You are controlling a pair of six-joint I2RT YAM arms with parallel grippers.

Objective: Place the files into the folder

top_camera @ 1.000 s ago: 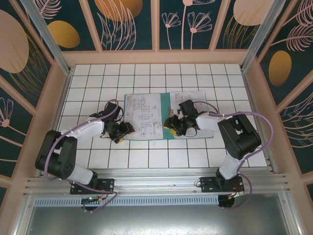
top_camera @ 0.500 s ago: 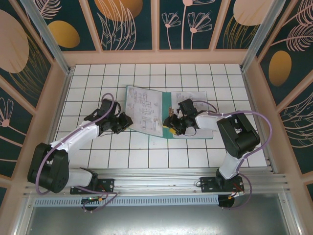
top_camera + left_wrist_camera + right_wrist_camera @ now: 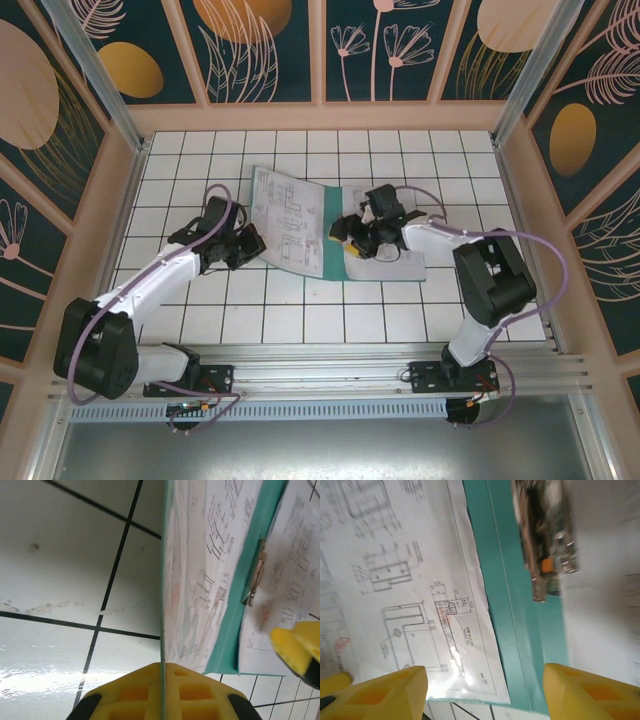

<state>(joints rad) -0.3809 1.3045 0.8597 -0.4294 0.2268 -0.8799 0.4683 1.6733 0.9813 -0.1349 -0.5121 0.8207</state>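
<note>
**Left fingers pinched on the folder's edge, right fingers open above the spine**

My left gripper [image 3: 250, 246] is clamped tight on the left edge of the folder [image 3: 335, 262]. From my left wrist, the yellow pads [image 3: 200, 692] meet on the thin teal edge, which runs straight up from between them. That cover looks tilted up from the white tiled table [image 3: 300, 320], with a printed sheet lying against its inner face.

My right gripper [image 3: 352, 236] hangs over the middle of the open folder, its jaws standing apart with nothing between them. From my right wrist, the two yellow fingertips [image 3: 385, 690] sit on either side of the teal spine, near a metal clip [image 3: 547, 545].

The files [image 3: 285, 215] lie inside the open folder, one sheet on the left half and more paper on the right half beneath my right arm.
</note>
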